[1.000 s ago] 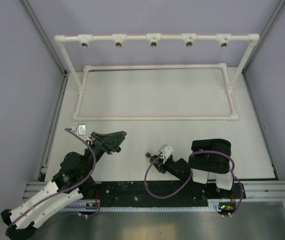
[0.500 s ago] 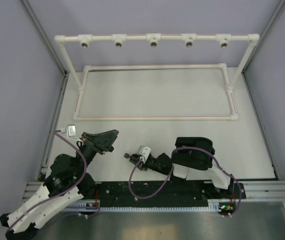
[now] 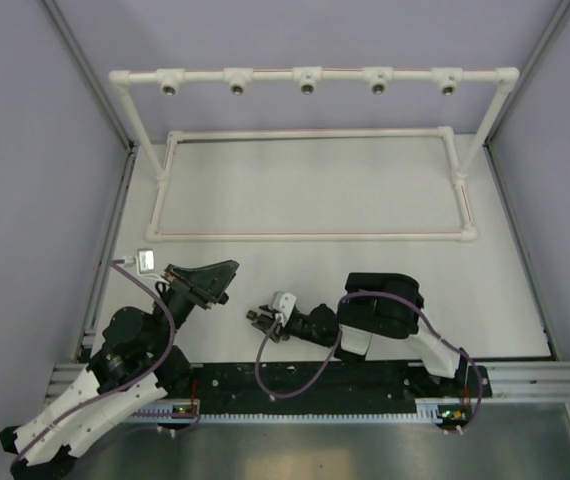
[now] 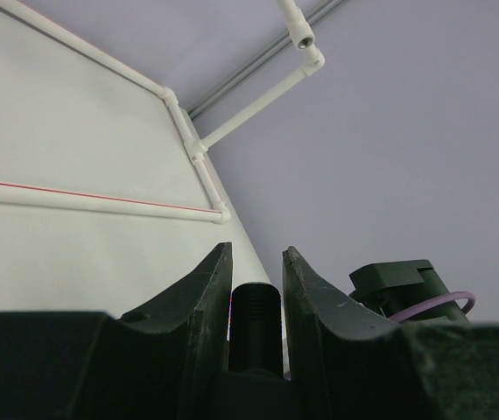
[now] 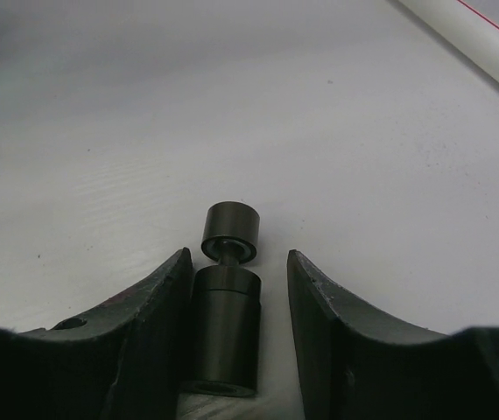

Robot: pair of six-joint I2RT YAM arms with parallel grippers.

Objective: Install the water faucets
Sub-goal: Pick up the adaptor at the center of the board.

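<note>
Faucet (image 5: 223,324) lies between right pincer's (image 5: 237,255) half-open fingers.

A flat white table top (image 3: 315,190) is carrying a white plastic pipe frame (image 3: 310,236), whose rectangular base loop is lying flat across the half toward 12 o'clock. Toward 7 o'clock, near the front edge, a small black plastic faucet piece (image 5: 223,324), a cylinder with a narrow neck and round cap, is lying on its side.
</note>
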